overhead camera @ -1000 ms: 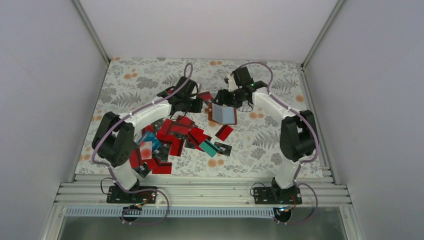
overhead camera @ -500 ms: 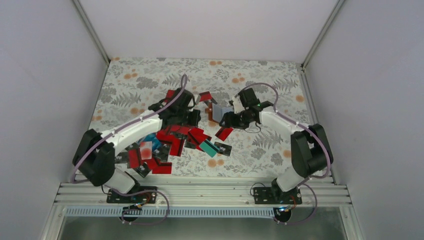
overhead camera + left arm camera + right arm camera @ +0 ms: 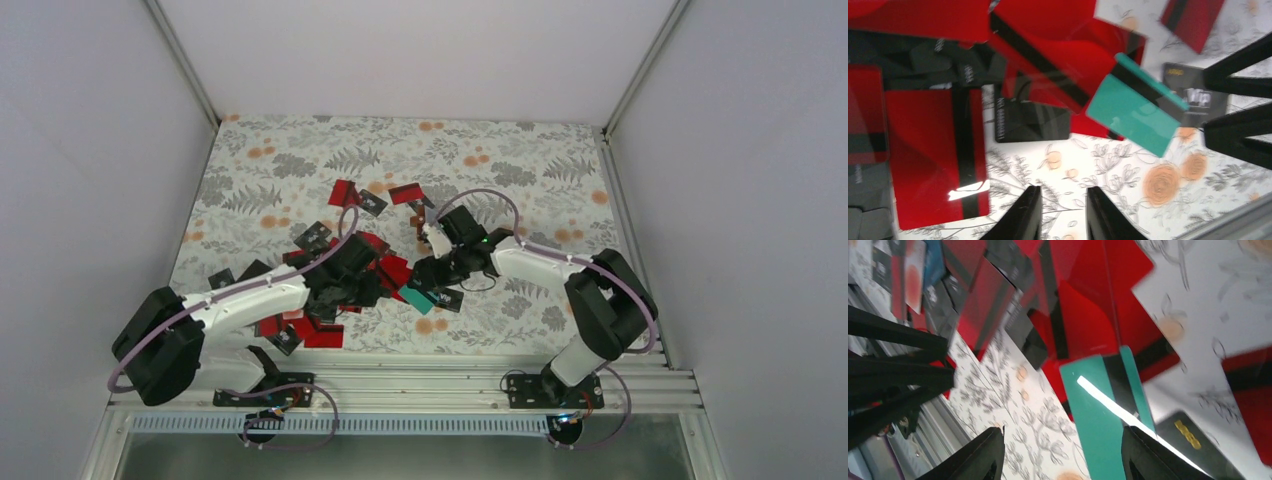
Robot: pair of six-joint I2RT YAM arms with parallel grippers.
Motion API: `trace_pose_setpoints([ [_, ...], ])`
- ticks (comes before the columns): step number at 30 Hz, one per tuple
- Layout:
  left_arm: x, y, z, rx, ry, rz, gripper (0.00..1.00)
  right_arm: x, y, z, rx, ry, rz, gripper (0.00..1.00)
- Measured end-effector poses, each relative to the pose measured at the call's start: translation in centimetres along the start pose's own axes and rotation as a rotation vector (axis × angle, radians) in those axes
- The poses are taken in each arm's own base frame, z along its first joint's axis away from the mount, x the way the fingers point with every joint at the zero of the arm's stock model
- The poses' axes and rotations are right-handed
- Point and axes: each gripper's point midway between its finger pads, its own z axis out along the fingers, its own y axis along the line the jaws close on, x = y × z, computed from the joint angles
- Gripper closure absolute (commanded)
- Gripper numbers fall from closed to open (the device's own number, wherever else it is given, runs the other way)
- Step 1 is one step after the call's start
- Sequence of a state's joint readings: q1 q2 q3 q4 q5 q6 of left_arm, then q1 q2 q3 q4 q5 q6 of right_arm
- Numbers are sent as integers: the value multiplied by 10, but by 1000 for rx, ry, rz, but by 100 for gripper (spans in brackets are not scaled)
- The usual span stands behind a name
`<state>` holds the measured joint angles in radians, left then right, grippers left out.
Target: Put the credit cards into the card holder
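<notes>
White walls box in a bench [image 3: 560,170] spread with a floral cloth. The cards [image 3: 325,337] lie in a loose heap near its middle, mostly red and black, many overlapping, with a few more scattered further back. Both arms lean in low over that heap.

The left arm [image 3: 250,290] reaches across from the near left, its end over the red cards at the heap's centre. The left jaws stand only a little apart. Their two fingers [image 3: 1030,217] are close together above bare cloth, with nothing between them. Just ahead of them lie a big red card [image 3: 938,150] with a black stripe and a small black card [image 3: 1030,122].

The right arm [image 3: 540,258] bends in from the right. The right jaws stand wide open, their fingers [image 3: 1148,455] well apart and holding nothing. A teal card [image 3: 1103,405] with a dark stripe lies on the bench in line with the gap between them. It rests partly over a red card and touches a lettered black card [image 3: 1193,440]. The two arm ends are near each other, on either side of this teal card.

The holder [image 3: 417,214] is hard to make out. Only a brown bit shows just behind the right arm's wrist, beyond the heap, and the arm hides the rest. I cannot tell whether it lies open or folded.
</notes>
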<state>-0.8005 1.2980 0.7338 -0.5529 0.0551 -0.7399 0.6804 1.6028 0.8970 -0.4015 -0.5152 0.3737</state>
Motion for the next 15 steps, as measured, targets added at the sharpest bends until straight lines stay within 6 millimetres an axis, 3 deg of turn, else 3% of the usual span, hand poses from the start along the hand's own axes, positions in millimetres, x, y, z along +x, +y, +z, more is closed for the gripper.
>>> trace_pose_setpoints([
  [5, 0, 15, 5, -53, -35, -81, 56, -28, 17, 0, -15, -71, -34, 42],
  [15, -45, 45, 3, -71, -159, -273, 55, -96, 30, 25, -13, -123, -74, 47],
])
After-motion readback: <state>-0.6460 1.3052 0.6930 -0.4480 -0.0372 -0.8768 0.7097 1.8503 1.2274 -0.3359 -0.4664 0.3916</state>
